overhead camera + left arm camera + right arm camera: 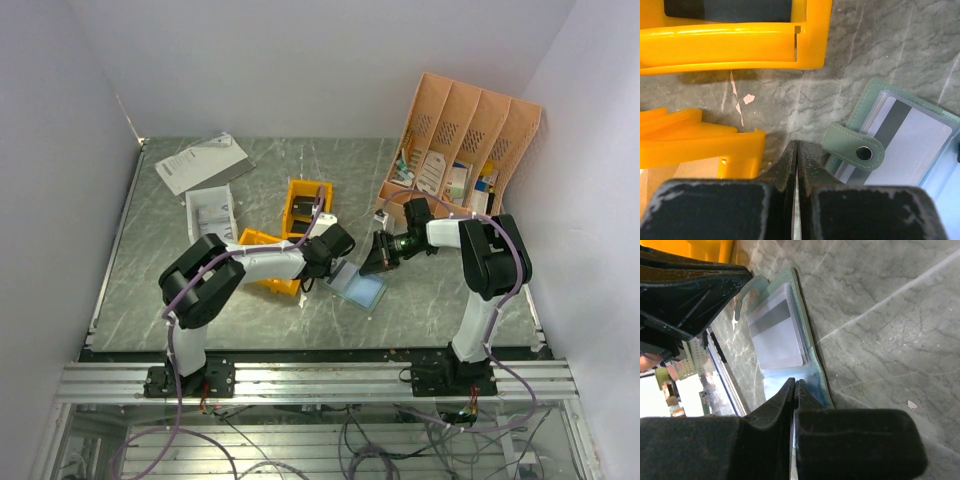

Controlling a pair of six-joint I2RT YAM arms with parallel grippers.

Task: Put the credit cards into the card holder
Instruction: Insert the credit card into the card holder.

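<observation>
A grey marbled worktop (150,290) carries two yellow bins, one (305,205) near the middle, the other (255,240) just left. Behind lie a white tray (211,213) and grey papers (203,163). A peach desk organiser (470,125) stands far right.

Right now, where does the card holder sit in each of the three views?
Top external: card holder at centre.
Left wrist: card holder lower right, partly cropped.
Right wrist: card holder centre left.
Shared landmark: yellow bins to its upper left in every view.
</observation>
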